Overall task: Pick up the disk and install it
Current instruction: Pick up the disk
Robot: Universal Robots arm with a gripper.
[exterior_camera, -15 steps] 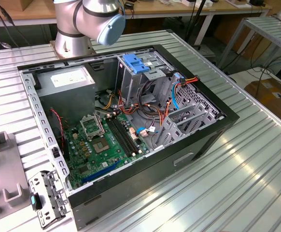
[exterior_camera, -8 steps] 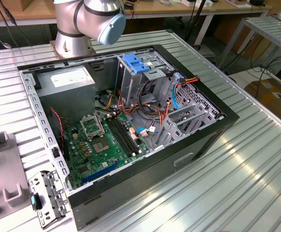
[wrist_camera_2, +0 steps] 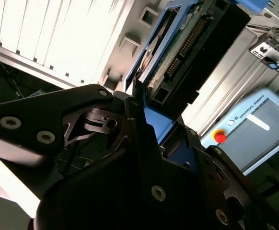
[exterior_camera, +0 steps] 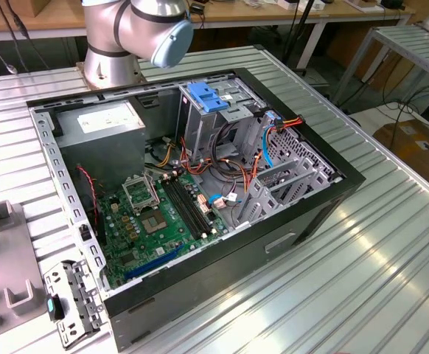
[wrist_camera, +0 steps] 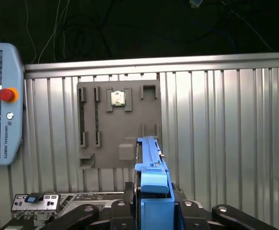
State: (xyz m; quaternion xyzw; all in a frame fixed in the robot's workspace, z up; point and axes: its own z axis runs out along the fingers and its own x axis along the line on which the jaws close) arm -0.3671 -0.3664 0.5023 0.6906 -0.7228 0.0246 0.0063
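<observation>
Clamped edge-on in the gripper (wrist_camera: 151, 213), up off the table (wrist_camera: 226, 143): the disk (wrist_camera: 150, 160). Fingers closed onto its blue rails from both sides, with no gap showing in both wrist views. In the second wrist view, a close look along the held disk (wrist_camera_2: 178, 52): green circuit board and a row of connector pins, framed by blue rail.

Beyond the disk in the first wrist view, flat on the ribbed table: a grey plate (wrist_camera: 106, 134) with raised slots and a small silver square (wrist_camera: 117, 97) seated in one of them. Just beside the plate, a pendant (wrist_camera: 0, 105) with a red button. Nearer the gripper, a metal panel (wrist_camera: 39, 201).

Farther off, in the exterior view: an open case (exterior_camera: 310, 214) on the table, with the plate (exterior_camera: 8, 258) at the exterior view's left. Inside the case, a green board (exterior_camera: 155, 221), a tall cage (exterior_camera: 200, 125) topped by a blue bracket (exterior_camera: 206, 98), and loose cables (exterior_camera: 229, 158). Behind the case, the arm's base (exterior_camera: 111, 51).
</observation>
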